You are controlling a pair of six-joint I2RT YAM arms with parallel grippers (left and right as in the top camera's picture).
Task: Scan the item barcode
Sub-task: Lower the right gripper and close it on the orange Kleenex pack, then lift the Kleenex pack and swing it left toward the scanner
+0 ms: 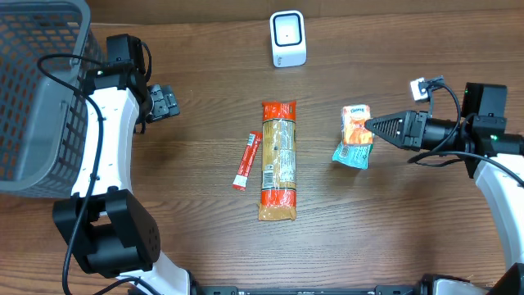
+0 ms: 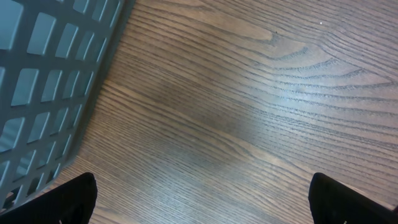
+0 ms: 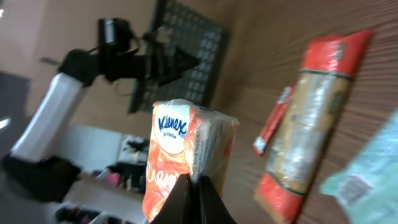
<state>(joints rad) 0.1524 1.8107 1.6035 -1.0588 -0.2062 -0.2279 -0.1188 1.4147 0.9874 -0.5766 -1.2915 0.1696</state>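
The right gripper [image 1: 368,126] pinches the soft, light tissue pack [image 1: 356,123] by its thin end, above the teal packet. It looks squashy, so hold gently. The left gripper [image 1: 168,102] is wide open, empty.

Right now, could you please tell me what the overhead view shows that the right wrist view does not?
Only overhead: the white scanner near the top of the frame. Only right wrist: the Kleenex logo on the tissue pack, which is pinched in the shut right gripper. Both: the tissue pack, the long pasta packet, the red stick sachet, the teal packet, the grey basket and the left arm.
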